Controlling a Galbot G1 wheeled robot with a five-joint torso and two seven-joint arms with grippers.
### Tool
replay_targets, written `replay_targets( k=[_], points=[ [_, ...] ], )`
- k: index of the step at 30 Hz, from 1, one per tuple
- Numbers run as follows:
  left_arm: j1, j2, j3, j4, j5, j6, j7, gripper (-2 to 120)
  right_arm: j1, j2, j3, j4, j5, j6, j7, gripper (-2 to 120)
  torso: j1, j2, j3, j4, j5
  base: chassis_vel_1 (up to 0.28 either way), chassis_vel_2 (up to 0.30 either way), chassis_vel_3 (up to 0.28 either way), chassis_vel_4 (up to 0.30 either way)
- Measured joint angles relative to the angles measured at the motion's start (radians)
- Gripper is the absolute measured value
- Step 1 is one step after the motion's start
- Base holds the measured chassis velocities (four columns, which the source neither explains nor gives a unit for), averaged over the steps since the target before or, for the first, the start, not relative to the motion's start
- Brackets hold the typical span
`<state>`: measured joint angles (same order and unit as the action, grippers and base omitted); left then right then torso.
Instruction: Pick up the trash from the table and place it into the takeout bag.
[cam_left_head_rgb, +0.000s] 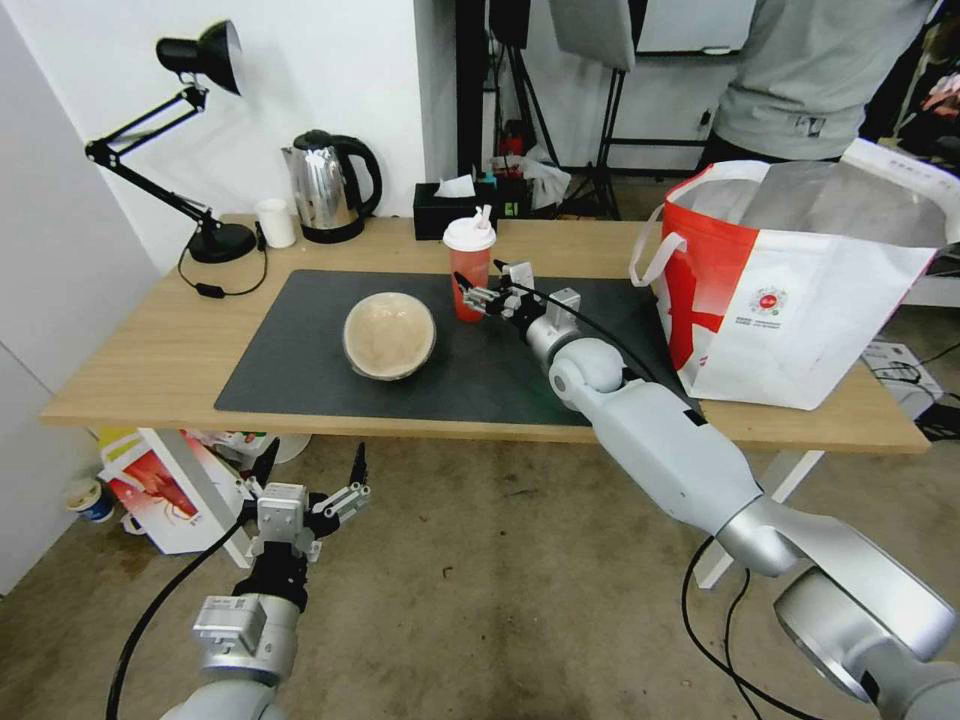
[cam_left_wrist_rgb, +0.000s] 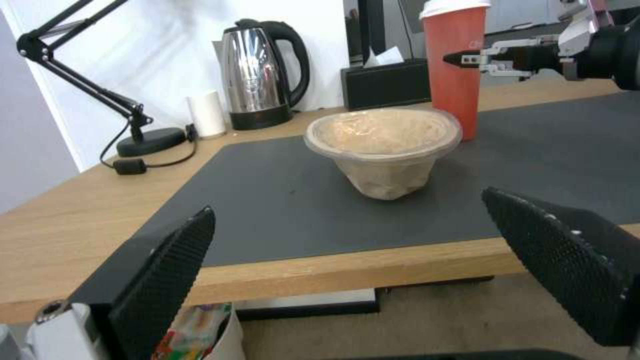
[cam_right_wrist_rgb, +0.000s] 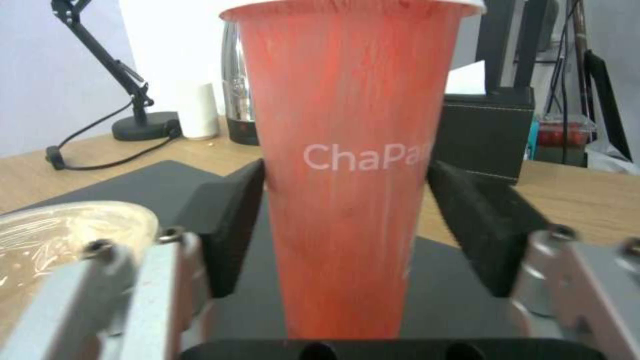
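The red translucent drink cup (cam_left_head_rgb: 470, 272) with a white lid stands upright on the dark mat (cam_left_head_rgb: 300, 370) of the table (cam_left_head_rgb: 130, 370). My right gripper (cam_left_head_rgb: 479, 273) reaches over the mat and is closing its pads around the cup's sides; the cup's base rests on the mat. Left of the cup sits a beige round bowl (cam_left_head_rgb: 389, 335). The takeout bag (cam_left_head_rgb: 800, 290) stands open at the table's right end, showing its foil lining. In front of the table edge, my left gripper (cam_left_head_rgb: 310, 480) hangs open, facing the bowl (cam_left_wrist_rgb: 383, 145).
Along the back edge stand a black desk lamp (cam_left_head_rgb: 205, 150), a small white cup (cam_left_head_rgb: 275, 222), a steel kettle (cam_left_head_rgb: 328, 188) and a black tissue box (cam_left_head_rgb: 450, 208). A smaller red-and-white bag (cam_left_head_rgb: 160, 490) sits on the floor under the table. A person stands behind the takeout bag.
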<state>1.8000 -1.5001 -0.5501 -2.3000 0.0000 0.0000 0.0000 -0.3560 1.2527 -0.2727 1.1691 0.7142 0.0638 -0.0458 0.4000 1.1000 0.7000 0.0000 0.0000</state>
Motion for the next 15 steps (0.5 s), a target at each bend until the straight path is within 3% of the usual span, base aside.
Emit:
replay_targets(
  k=[1,4,9,10,12,15],
  points=[
    [0.000,0.000,0.000,0.000,0.000,0.000,0.000,100,0.000,0.000,0.000,0.000,0.000,0.000,0.000,62,0.000,0.000,0.000,0.0000,0.0000,0.000,0.000,0.000,0.000],
    [0.000,0.000,0.000,0.000,0.000,0.000,0.000,100,-0.003,-0.001,0.000,0.003,0.001,0.000,0.000,46,0.000,0.000,0.000,0.0000,0.0000,0.000,0.000,0.000,0.000],
    [0.000,0.000,0.000,0.000,0.000,0.000,0.000,100,-0.005,-0.004,0.000,0.011,0.003,0.000,0.000,38,0.000,0.000,0.000,0.0000,0.0000,0.000,0.000,0.000,0.000],
    [0.000,0.000,0.000,0.000,0.000,0.000,0.000,100,-0.006,-0.006,0.000,0.017,0.005,0.000,0.000,32,0.000,0.000,0.000,0.0000,0.0000,0.000,0.000,0.000,0.000],
    [0.000,0.000,0.000,0.000,0.000,0.000,0.000,100,-0.006,-0.007,0.000,0.018,0.005,0.000,0.000,32,0.000,0.000,0.000,-0.0001,0.0000,0.000,0.000,0.000,0.000],
    [0.000,0.000,0.000,0.000,0.000,0.000,0.000,100,-0.010,-0.012,0.000,0.034,0.008,-0.001,-0.001,20,0.000,0.000,0.000,0.0000,0.0000,0.000,0.000,0.000,0.000]
  ],
)
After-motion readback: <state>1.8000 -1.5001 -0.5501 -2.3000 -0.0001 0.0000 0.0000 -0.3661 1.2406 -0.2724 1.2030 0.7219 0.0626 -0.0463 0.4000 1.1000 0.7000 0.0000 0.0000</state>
